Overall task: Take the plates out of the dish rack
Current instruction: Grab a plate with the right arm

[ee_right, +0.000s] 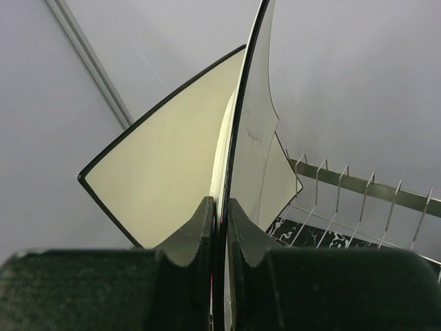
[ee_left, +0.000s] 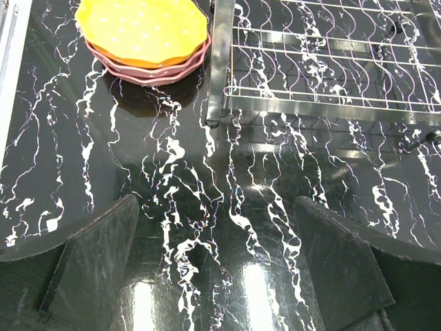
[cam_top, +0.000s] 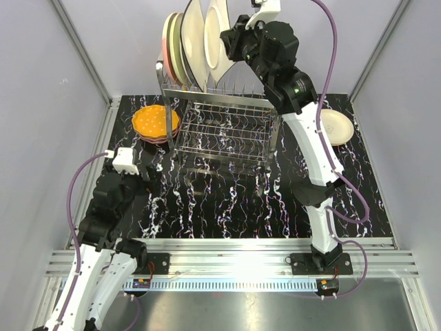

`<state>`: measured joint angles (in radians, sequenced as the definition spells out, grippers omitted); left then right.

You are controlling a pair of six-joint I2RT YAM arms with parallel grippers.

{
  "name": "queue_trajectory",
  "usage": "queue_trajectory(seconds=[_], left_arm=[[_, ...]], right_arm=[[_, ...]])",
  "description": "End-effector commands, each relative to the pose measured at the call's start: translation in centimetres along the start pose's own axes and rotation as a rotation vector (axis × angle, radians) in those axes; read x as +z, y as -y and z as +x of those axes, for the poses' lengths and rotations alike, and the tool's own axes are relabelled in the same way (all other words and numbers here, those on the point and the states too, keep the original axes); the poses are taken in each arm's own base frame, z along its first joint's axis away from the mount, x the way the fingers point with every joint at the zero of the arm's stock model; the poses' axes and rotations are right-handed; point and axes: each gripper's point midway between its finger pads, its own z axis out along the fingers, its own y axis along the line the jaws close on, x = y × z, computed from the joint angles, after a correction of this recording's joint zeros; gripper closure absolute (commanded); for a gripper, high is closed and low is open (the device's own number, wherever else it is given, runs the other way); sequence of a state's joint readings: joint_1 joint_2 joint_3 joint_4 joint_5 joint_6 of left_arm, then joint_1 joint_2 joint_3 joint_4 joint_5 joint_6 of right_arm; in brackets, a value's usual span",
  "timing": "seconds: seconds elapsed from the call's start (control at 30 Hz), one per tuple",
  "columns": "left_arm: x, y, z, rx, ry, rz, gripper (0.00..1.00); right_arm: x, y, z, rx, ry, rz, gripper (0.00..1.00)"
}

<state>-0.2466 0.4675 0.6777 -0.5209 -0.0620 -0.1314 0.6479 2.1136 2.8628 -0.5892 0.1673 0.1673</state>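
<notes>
My right gripper [ee_right: 220,207] is clamped on the rim of a dark-edged cream square plate [ee_right: 256,138] standing in the chrome wire dish rack's [cam_top: 227,127] top tier. Lifted crooked, it could snag pegs [ee_right: 341,185] or knock the neighbouring cream plate [ee_right: 165,165]. My left gripper [ee_left: 220,276] hangs released before the rack.

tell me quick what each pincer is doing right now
left pincer: open, holding nothing
right pincer: closed on the edge of a dark-rimmed plate
</notes>
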Motion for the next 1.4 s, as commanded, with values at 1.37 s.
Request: queue_trajectory(seconds=[1.37], left_arm=[[0.6,0.7,-0.8,0.013,0.030,0.039,0.01]], right_arm=[[-5.3,-1.7,-15.0,-0.014,0.429,-0.137,1.00]])
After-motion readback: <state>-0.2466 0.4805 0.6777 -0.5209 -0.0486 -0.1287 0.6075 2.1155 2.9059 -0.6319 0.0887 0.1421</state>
